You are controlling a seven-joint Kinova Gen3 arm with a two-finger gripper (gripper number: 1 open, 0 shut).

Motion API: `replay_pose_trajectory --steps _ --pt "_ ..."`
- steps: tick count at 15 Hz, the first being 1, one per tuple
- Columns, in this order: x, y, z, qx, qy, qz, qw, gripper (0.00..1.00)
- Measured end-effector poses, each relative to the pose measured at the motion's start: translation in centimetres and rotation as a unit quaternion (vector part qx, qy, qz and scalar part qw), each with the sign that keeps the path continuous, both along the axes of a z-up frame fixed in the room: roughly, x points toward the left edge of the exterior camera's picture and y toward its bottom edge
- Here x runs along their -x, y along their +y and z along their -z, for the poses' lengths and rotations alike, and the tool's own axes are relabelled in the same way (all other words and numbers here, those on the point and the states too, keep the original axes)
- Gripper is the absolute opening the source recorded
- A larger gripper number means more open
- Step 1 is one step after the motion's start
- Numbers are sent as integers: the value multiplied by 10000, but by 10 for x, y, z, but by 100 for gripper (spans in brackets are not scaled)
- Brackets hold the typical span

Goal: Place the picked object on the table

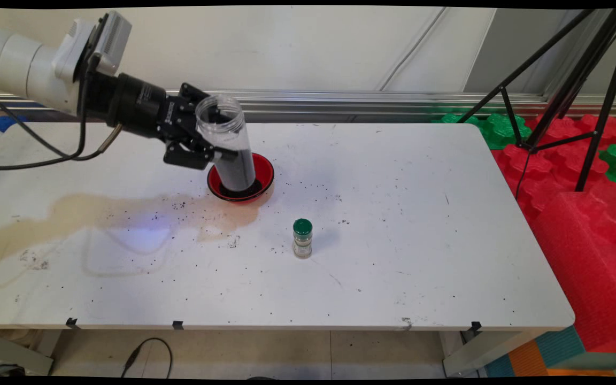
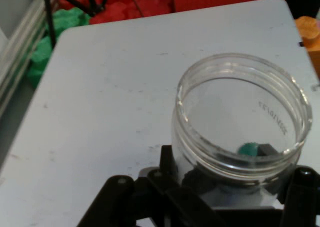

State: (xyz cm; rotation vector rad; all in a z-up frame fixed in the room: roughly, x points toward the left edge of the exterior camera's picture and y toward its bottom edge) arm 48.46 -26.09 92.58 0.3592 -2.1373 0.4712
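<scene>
Main view, left to right: a white arm (image 1: 24, 64) reaches in from the upper left, its wrist nearly level and sloping slightly down toward the table's middle, with black cables (image 1: 35, 144) hanging below it. At its end the black gripper (image 1: 206, 136) is clamped on a clear plastic jar (image 1: 228, 144), fingers pressed to the jar's sides. The jar is lidless, mouth up, tilted with its top leaning left toward the arm. Dark grains fill its lower part. Its base hangs in the air, in this view overlapping a red bowl (image 1: 265, 171) that also holds dark grains. A tan shadow falls across the white table (image 1: 393, 240) in front of the arm, and black specks are scattered around the bowl. Right of the bowl and nearer the camera, well apart, a small spice bottle (image 1: 302, 239) with a green cap stands upright. A black tripod (image 1: 570, 91) and red and green foam blocks (image 1: 580, 203) lie beyond the table's right edge.

Hand view: the jar's open rim (image 2: 240, 112) fills the lower right between the black fingers (image 2: 300, 187).
</scene>
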Motion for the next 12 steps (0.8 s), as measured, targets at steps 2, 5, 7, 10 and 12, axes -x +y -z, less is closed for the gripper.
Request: replay_pose_trajectory --steps 2,5,7,10,12 --pt "-2 5 7 -138 73 33 9999 0" --pt "-6 11 22 -338 162 92 9993 0" --pt "-10 14 35 -447 190 125 9987 0" --pt "-17 16 54 -575 179 169 9980 0" --pt "-22 17 66 -647 166 186 9976 0"
